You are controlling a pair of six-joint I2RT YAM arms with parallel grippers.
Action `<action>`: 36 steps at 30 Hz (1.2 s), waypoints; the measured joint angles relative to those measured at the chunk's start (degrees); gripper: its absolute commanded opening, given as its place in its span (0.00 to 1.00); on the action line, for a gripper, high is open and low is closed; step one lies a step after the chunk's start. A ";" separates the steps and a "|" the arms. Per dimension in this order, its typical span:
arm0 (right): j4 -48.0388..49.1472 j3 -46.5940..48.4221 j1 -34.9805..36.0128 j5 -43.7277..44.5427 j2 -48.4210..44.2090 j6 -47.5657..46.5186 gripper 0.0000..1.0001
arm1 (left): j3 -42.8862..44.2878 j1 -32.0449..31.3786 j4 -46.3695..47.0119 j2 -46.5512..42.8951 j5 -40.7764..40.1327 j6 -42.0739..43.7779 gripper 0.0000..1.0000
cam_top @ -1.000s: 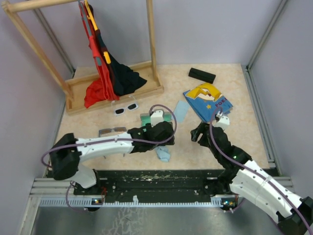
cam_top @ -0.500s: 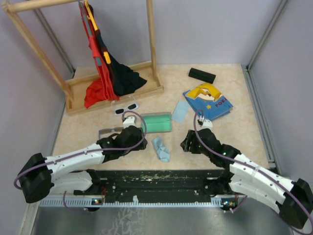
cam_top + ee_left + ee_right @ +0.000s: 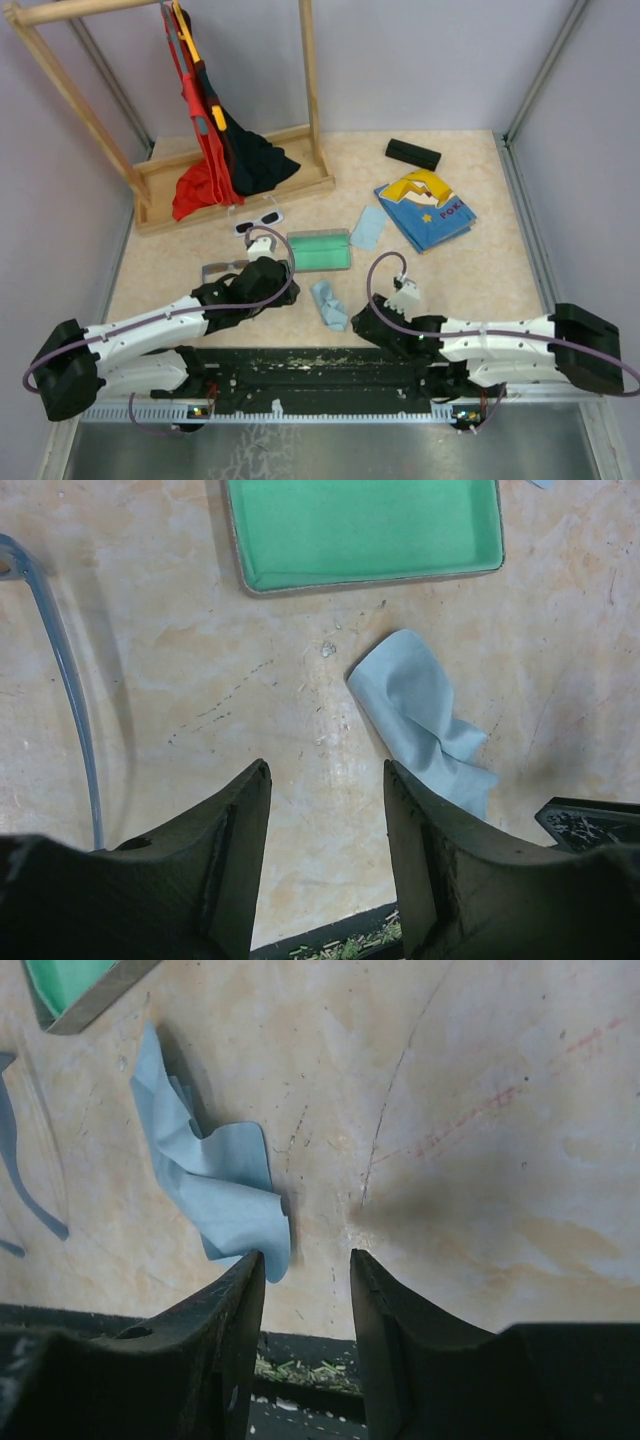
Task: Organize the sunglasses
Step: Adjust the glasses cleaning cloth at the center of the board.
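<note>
Left gripper [image 3: 327, 780] hovered low over the beige table [image 3: 490, 270], and we saw its two dark fingers [image 3: 235, 830] standing apart with only bare tabletop between them. Over on the other side, the right gripper [image 3: 305, 1265] sat down near the table's front edge, its jaws likewise parted and gripping nothing. Through the left wrist camera we looked past the fingers to the green-lined tray [image 3: 365, 525] lying flat ahead, and to the crumpled light-blue cloth [image 3: 420, 715] just right of the fingertips, untouched. Through the right wrist camera that same cloth lay just off the left finger, close but apart, with a corner of the tray up in the far left. From overhead we found the white-framed sunglasses [image 3: 258, 220] resting on the table just in front of the wooden rack [image 3: 240, 190], behind and to the left of the tray, well apart from both grippers. We found the grey-blue sunglasses [image 3: 222, 268] lying left of the tray, right beside the left arm's wrist, which covered part of them. A second, flatter cloth [image 3: 367, 228] lay between the tray and the blue-and-yellow book [image 3: 425, 208], and the black case [image 3: 413, 153] sat farther back, near the rear wall, while red and black garments [image 3: 225, 150] hung from the rack
</note>
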 measured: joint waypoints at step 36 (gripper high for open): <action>7.10 4.07 2.89 -2.23 16.26 25.14 0.23 | -1.73 0.00 -0.28 -4.28 -0.02 0.98 0.52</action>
